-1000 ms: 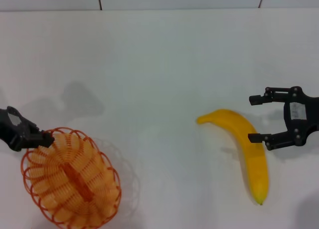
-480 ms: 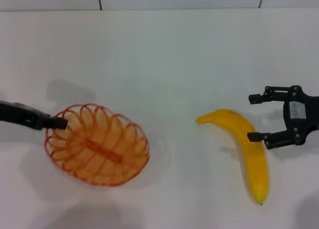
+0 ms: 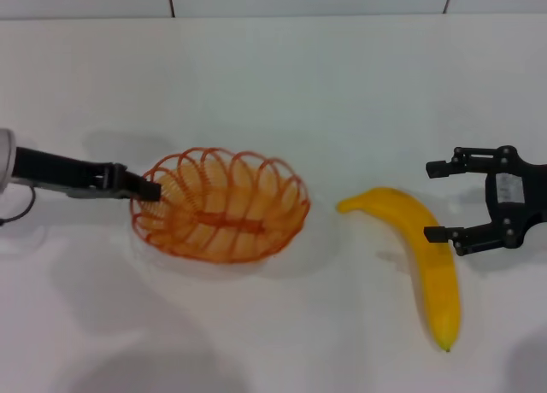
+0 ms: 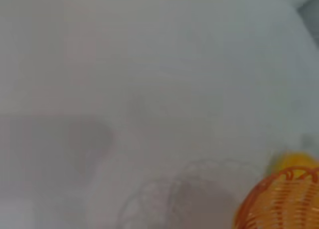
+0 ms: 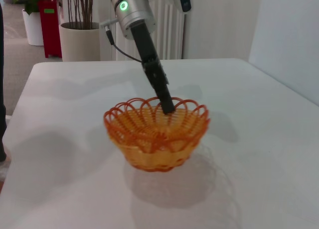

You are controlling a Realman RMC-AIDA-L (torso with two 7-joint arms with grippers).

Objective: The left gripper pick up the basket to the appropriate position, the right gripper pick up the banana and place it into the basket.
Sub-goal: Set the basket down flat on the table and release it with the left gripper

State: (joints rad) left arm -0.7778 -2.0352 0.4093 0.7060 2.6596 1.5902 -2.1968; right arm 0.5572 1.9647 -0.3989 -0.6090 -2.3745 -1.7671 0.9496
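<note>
The orange wire basket (image 3: pixel 222 207) is left of the table's middle, upright; it also shows in the right wrist view (image 5: pixel 157 134) and the left wrist view (image 4: pixel 284 204). My left gripper (image 3: pixel 145 189) is shut on the basket's left rim, its black arm reaching in from the left, and it shows in the right wrist view (image 5: pixel 167 106) as well. I cannot tell whether the basket touches the table. The yellow banana (image 3: pixel 427 261) lies at the right. My right gripper (image 3: pixel 436 201) is open beside the banana's upper part, its lower finger over the banana's edge.
The white table (image 3: pixel 282 94) ends at a tiled wall at the back. Between basket and banana is a narrow strip of bare table. In the right wrist view a plant pot (image 5: pixel 79 40) and a radiator stand beyond the table's far edge.
My left gripper has carried the basket from the front left corner to the right and away from me, toward the table's middle. The right gripper and the banana have not moved.
</note>
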